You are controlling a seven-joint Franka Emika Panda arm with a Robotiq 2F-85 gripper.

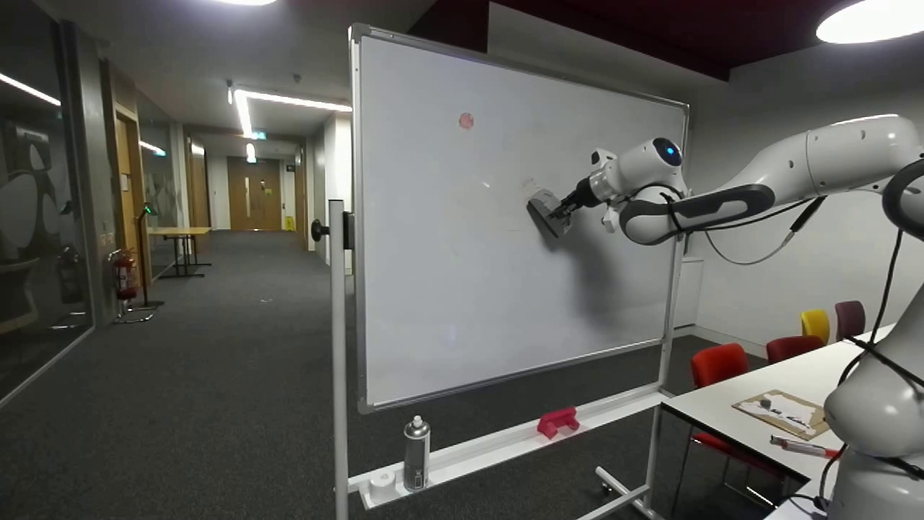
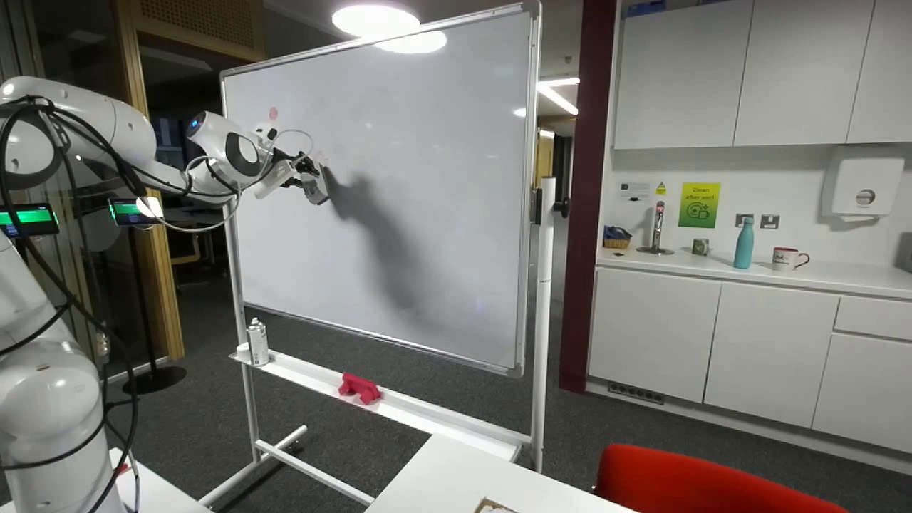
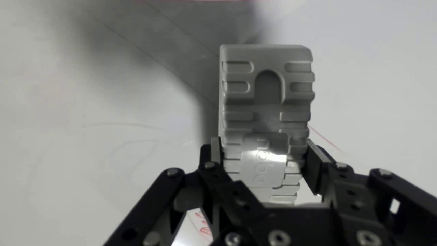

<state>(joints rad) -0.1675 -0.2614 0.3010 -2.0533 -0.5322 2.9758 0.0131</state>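
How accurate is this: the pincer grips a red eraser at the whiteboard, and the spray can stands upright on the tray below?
Not quite: the eraser is gray, not red, as the wrist view shows. The rest is right: the pincer grips it at the whiteboard, and the spray can stands upright on the tray below.

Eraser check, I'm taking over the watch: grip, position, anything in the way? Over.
Gripper clamped, a finger on each side of eraser. Eraser right up by board, contact unclear. Nothing seen blocking it.
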